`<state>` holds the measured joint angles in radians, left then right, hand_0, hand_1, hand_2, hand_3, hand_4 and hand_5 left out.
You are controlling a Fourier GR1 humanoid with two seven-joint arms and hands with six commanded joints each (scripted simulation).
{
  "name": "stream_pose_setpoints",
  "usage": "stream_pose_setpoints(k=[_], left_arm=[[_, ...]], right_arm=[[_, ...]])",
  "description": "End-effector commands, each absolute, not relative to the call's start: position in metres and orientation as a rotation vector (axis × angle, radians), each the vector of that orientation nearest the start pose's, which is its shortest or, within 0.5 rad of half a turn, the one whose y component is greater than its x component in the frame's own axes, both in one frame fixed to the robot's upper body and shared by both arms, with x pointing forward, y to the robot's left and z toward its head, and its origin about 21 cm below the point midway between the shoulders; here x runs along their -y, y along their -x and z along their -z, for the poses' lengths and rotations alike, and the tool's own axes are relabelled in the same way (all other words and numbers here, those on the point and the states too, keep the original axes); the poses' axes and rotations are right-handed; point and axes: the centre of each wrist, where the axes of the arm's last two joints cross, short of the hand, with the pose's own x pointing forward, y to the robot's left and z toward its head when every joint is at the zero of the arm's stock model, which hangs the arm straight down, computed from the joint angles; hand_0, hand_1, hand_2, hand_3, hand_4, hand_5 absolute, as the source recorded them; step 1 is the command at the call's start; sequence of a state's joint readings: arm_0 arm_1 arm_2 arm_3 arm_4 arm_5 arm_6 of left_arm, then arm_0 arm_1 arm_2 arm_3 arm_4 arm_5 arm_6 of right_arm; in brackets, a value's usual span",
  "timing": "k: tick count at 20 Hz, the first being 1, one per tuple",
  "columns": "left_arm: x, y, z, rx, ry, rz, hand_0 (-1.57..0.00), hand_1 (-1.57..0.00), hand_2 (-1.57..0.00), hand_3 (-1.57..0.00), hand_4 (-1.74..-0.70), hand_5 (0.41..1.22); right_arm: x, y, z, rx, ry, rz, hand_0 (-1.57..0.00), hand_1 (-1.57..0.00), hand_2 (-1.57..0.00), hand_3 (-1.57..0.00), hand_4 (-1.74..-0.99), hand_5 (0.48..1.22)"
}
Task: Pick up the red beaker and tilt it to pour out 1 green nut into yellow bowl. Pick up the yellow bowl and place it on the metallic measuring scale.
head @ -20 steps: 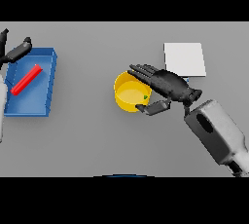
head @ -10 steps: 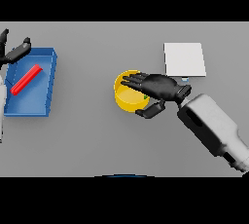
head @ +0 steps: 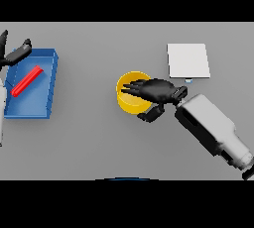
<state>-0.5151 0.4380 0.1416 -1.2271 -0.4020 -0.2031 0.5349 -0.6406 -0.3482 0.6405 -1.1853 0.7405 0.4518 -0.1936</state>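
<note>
The yellow bowl [head: 127,94] stands on the table at the middle. My right hand [head: 158,90] lies over its right half. The fingers [head: 133,88] reach straight across the bowl's opening, and the thumb [head: 151,115] curls outside the near right wall. The bowl rests on the table. The red beaker [head: 27,81] lies on its side in the blue tray [head: 43,100] at the left. My left hand [head: 15,53] is open just beyond the tray's far left corner. The metallic measuring scale [head: 188,60], a pale square plate, sits at the far right.
My right forearm [head: 211,128] crosses the table's near right part, between the bowl and the lower right corner. The scale lies just beyond the right wrist.
My right hand has moved left, from the bowl's right rim to over its opening. The fingers now cover more of the bowl. The bowl, tray, beaker and left hand have stayed put.
</note>
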Motion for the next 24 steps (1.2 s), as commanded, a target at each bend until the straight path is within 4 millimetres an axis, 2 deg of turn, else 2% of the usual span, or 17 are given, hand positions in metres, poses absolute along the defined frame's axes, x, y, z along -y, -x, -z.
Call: stream_pose_setpoints(k=[1,5,8,10,12,14,15,17,19,22,24], left_arm=[[-0.332,-0.364,-0.122,1.074,-0.689,0.471,0.0,0.0,0.0,0.0,-0.79,0.727],[-0.331,-0.364,-0.122,1.083,-0.692,0.465,0.0,0.0,0.0,0.0,-0.79,0.729],[-0.329,-0.365,-0.124,1.084,-0.695,0.472,0.0,0.0,0.0,0.0,-0.79,0.732],[-0.331,-0.366,-0.125,1.082,-0.698,0.465,0.0,0.0,0.0,0.0,-0.8,0.73],[-0.332,-0.364,-0.122,1.082,-0.694,0.466,0.0,0.0,0.0,0.0,-0.79,0.729],[-0.329,-0.364,-0.126,1.088,-0.701,0.468,0.0,0.0,0.0,0.0,-0.79,0.732],[-0.332,-0.362,-0.125,1.09,-0.698,0.464,0.0,0.0,0.0,0.0,-0.79,0.733],[-0.33,-0.364,-0.122,1.085,-0.697,0.47,0.0,0.0,0.0,0.0,-0.79,0.736],[-0.327,-0.367,-0.122,1.084,-0.693,0.471,0.0,0.0,0.0,0.0,-0.79,0.734],[-0.329,-0.367,-0.121,1.088,-0.694,0.47,0.0,0.0,0.0,0.0,-0.79,0.727],[-0.326,-0.366,-0.124,1.09,-0.698,0.47,0.0,0.0,0.0,0.0,-0.79,0.724]], right_arm=[[0.14,-0.348,-0.05,1.31,0.199,-1.962,0.0,0.0,0.0,0.0,-1.281,0.702],[0.138,-0.351,-0.042,1.332,0.184,-1.965,0.0,0.0,-0.02,-0.04,-1.289,0.721],[0.135,-0.351,-0.041,1.318,0.183,-1.948,0.0,-0.01,-0.08,-0.12,-1.333,0.8],[0.138,-0.349,-0.04,1.32,0.167,-1.954,-0.17,-0.14,-0.2,-0.24,-1.396,0.875],[0.135,-0.348,-0.041,1.313,0.182,-1.981,-0.47,-0.38,-0.38,-0.42,-1.479,0.999],[0.136,-0.349,-0.042,1.306,0.18,-1.985,-0.78,-0.65,-0.59,-0.83,-1.469,1.079],[0.138,-0.348,-0.041,1.308,0.17,-1.977,-0.94,-0.81,-0.79,-0.98,-1.521,1.108],[0.135,-0.348,-0.043,1.298,0.174,-1.983,-1.17,-1.08,-1.07,-1.03,-1.594,1.148],[0.136,-0.349,-0.045,1.295,0.17,-1.984,-1.31,-1.26,-1.25,-1.09,-1.642,1.175],[0.137,-0.348,-0.053,1.286,0.191,-1.985,-1.44,-1.41,-1.41,-1.15,-1.683,1.197],[0.139,-0.351,-0.062,1.297,0.2,-1.977,-1.49,-1.47,-1.47,-1.26,-1.699,1.206]])
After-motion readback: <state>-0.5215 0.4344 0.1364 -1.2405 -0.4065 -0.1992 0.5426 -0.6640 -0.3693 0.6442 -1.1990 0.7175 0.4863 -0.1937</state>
